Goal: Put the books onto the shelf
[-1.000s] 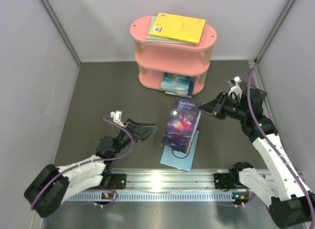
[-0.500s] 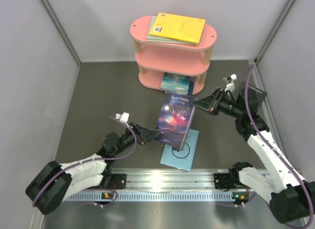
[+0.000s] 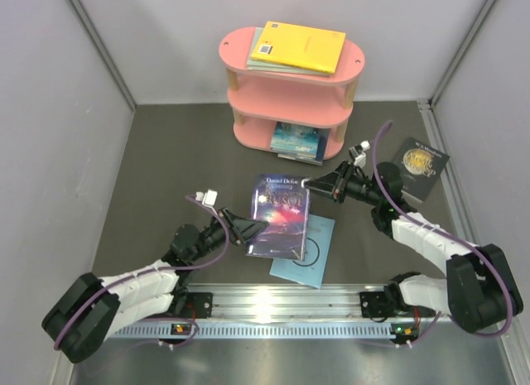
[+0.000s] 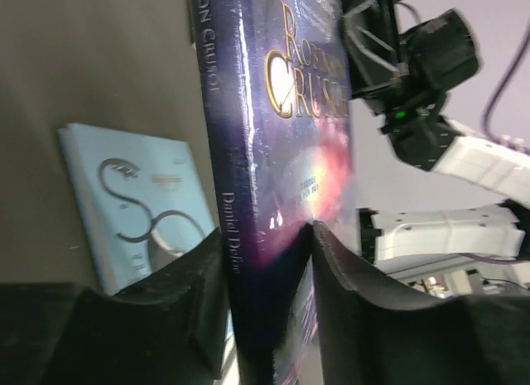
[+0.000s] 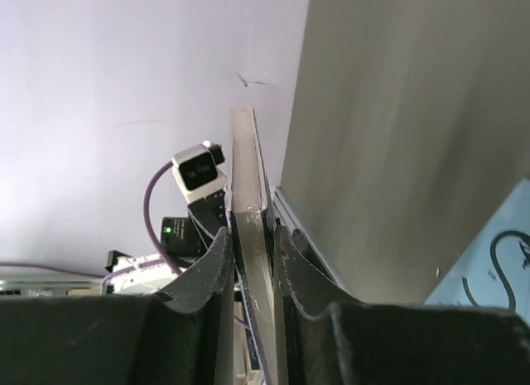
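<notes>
Two robot arms hold a purple book (image 3: 280, 215), its cover reading "Robinson Crusoe", tilted above the dark table (image 3: 182, 153) in front of a pink shelf (image 3: 248, 91). The left gripper (image 3: 255, 228) pinches the book at its lower left edge; seen from that wrist, its two black fingers (image 4: 195, 277) press against the spine side and the front cover of the book (image 4: 290, 112). The right gripper (image 3: 313, 184) clamps the book's upper right corner, and the right wrist camera shows its jaws tight on the thin edge of the book (image 5: 244, 170).

A pale blue book (image 3: 308, 252) with a swirl on its cover lies flat on the table, partly under the held one. A black book (image 3: 421, 160) with a gold emblem lies on the table well off to the right. On the shelf's top board a yellow book (image 3: 300, 45) rests on a grey-green book (image 3: 255, 60), and a blue book (image 3: 298, 141) sits in the bottom tier, its near end sticking out.
</notes>
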